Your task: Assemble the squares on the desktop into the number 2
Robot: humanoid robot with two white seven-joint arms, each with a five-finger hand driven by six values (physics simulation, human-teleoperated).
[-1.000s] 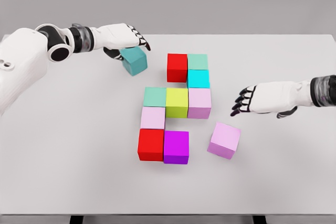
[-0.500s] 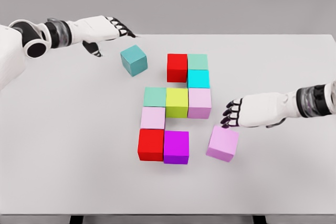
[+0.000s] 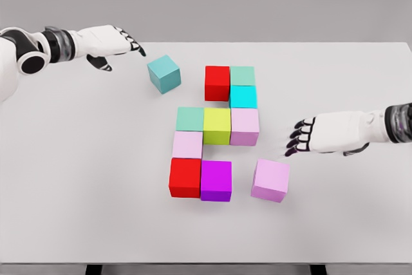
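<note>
Coloured cubes form a partial figure on the white table [image 3: 84,178]: red [image 3: 217,82] and mint [image 3: 243,75] on top, cyan [image 3: 243,96] below, then mint [image 3: 190,119], yellow-green [image 3: 217,125] and lilac [image 3: 244,126], pale pink [image 3: 187,144], and red [image 3: 185,177] beside magenta [image 3: 216,180]. A loose lilac cube [image 3: 270,180] lies right of the magenta one, slightly turned. A teal cube [image 3: 164,73] lies apart at upper left. My left hand [image 3: 119,40] hovers open left of the teal cube. My right hand [image 3: 302,138] is open, above and right of the loose lilac cube, not touching it.
The table's far edge runs just behind the left hand. Its front edge lies well below the cubes.
The left hand let go of the teal cube and drew back left. The right hand dipped to the loose lilac cube, nudged it slightly left and squarer, then pulled back right.
</note>
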